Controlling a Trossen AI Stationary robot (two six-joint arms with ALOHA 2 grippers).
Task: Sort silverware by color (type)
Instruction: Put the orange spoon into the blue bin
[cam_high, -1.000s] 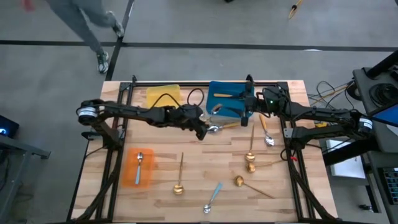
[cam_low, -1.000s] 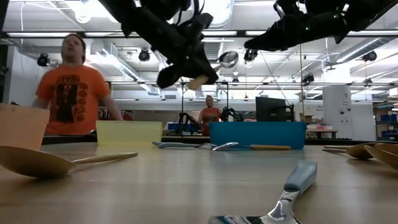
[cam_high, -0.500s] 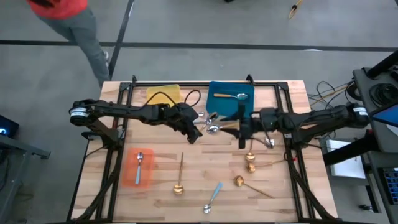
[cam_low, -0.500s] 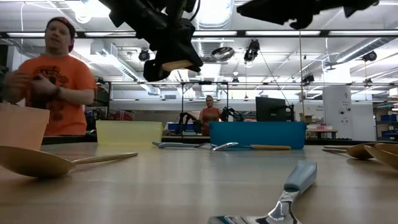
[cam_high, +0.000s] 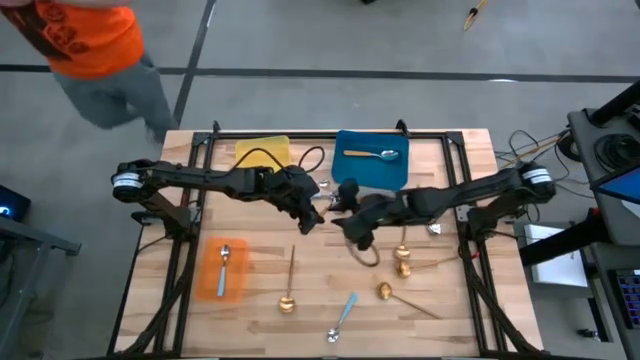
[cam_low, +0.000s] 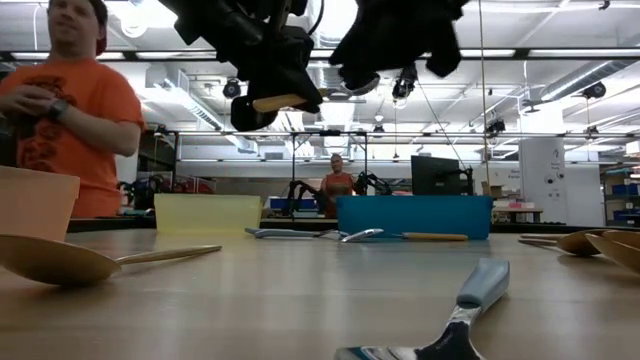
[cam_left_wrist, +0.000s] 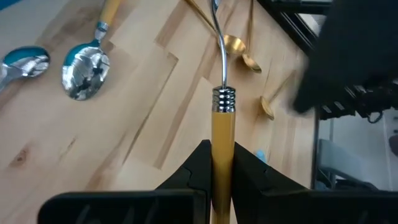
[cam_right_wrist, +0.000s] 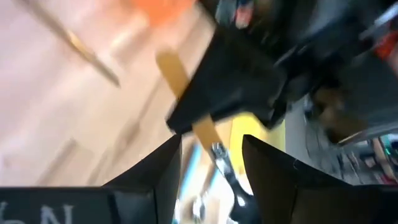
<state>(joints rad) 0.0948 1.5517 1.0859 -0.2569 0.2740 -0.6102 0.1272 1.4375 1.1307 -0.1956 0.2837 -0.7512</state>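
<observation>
My left gripper (cam_high: 312, 215) hangs above the table's middle, shut on an orange-handled spoon (cam_left_wrist: 222, 118). The spoon's silver neck and bowl point toward the right arm. My right gripper (cam_high: 345, 222) is open and close beside it; its fingers (cam_right_wrist: 158, 171) stand on either side of the spoon's neck (cam_right_wrist: 219, 155) as seen from the wrist, whether touching I cannot tell. Loose silverware lies flat on the wood: gold spoons (cam_high: 289, 285) (cam_high: 403, 258) (cam_high: 400, 298) and a blue-handled spoon (cam_high: 342, 315). My left gripper pinches the spoon's orange handle (cam_left_wrist: 222, 140) between its two fingers, a little behind the silver collar. The fingers slant down from the table's left and cross the handle, whose free end (cam_right_wrist: 169, 67) sticks out behind them. The spoon is lifted clear, roughly level.
At the far edge stand a yellow tray (cam_high: 262, 152) and a blue tray (cam_high: 350, 170) with one spoon (cam_high: 375, 154) in it. An orange tray (cam_high: 212, 282) at the near left holds a spoon (cam_high: 224, 255). More spoons (cam_left_wrist: 87, 71) (cam_high: 432, 228) lie mid-table. A person stands beyond the far left corner.
My right gripper has swung from over the blue tray toward the table's left and near side, rolling as it went, and now stands by the left gripper. A spoon shows in the blue tray where that gripper was. My left gripper has tipped up, and its spoon now sits more level.
</observation>
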